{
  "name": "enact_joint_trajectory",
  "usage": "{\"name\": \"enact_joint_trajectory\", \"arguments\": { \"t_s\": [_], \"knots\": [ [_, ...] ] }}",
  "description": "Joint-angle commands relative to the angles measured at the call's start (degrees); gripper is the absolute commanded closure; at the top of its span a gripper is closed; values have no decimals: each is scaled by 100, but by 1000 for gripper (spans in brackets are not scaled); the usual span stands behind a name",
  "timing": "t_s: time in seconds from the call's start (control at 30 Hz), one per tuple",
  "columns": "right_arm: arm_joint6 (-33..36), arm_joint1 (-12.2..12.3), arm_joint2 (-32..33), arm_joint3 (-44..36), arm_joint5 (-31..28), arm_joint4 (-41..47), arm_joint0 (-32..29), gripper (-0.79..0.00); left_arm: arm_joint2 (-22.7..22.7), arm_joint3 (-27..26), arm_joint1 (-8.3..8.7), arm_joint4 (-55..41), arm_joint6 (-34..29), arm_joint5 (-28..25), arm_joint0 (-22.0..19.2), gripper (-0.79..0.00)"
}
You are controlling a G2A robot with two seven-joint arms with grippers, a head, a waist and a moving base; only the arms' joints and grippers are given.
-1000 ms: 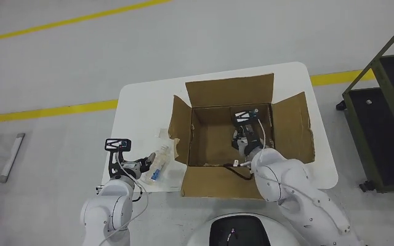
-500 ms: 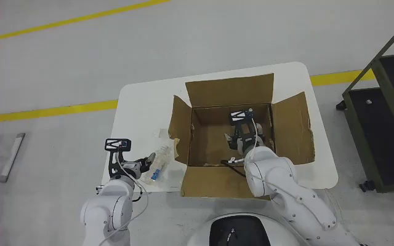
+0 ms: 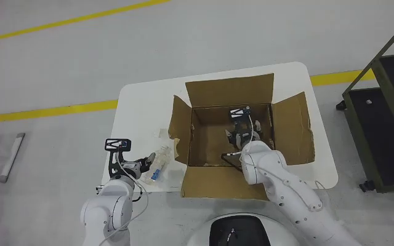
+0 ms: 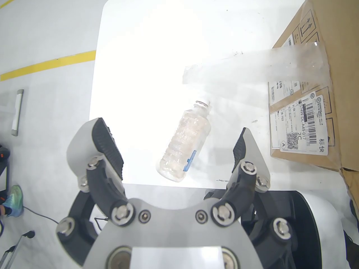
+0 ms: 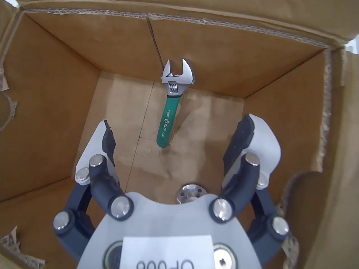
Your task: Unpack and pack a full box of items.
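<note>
An open cardboard box (image 3: 289, 126) stands on the white table (image 3: 148, 101). Inside it, a green-handled adjustable wrench (image 5: 171, 104) leans against the far wall. My right gripper (image 5: 179, 138) hangs open inside the box, above the floor and short of the wrench handle; from above, the right gripper (image 3: 242, 126) sits in the box's middle right. A clear plastic bottle (image 4: 186, 145) lies on the table left of the box. My left gripper (image 4: 178, 144) is open just above the bottle (image 3: 159, 163), its fingers apart on either side.
A strip of clear tape (image 4: 252, 65) hangs off the box's left flap (image 3: 179, 129). The box's flaps are folded outwards. A dark metal rack (image 3: 375, 111) stands to the right of the table.
My right gripper has shifted a little to the left and farther back inside the box. The left arm and the bottle have stayed put.
</note>
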Motion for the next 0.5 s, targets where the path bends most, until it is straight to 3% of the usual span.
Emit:
{"name": "enact_joint_trajectory", "arguments": {
  "t_s": [0.0,0.27,0.3,0.33,0.37,0.43,0.47],
  "knots": [
    [-70,-52,-63,305,30,90,155,-785,0,0,0,0,0,0,0,-785],
    [-363,-266,-300,1245,95,455,608,-785,0,0,0,0,0,0,0,-785],
    [-390,-288,-316,1337,104,477,654,-757,0,0,0,0,0,0,0,-785],
    [-400,-310,-331,1416,112,512,694,-662,0,0,0,0,0,0,0,-785],
    [-392,-332,-338,1488,118,565,735,-650,0,0,0,0,0,0,0,-785],
    [-423,-371,-345,1611,121,645,807,-511,0,0,0,0,0,0,0,-785],
    [-436,-389,-342,1674,124,692,838,-526,0,0,0,0,0,0,0,-785]
  ]
}}
